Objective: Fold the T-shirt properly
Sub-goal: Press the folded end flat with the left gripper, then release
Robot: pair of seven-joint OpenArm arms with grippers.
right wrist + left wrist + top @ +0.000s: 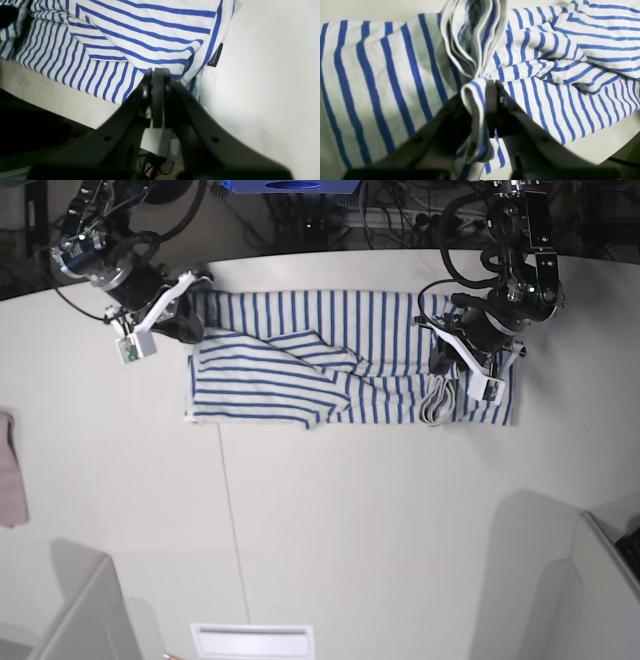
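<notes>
T-shirt lies half-folded on the counter; left claw clamps its bunched hem, right claw, pressed together, holds nothing at its collar end. Carrying the hem level should prevent wrinkles.

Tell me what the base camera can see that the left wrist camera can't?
Only the base view shows the whole table, both arms, the right gripper and a pink cloth at the table's edge. Only the left wrist view shows, close up, the left gripper with its jaws pinching a bunched fold of cloth. Both show the striped T-shirt, lying partly folded and wrinkled on the table.
</notes>
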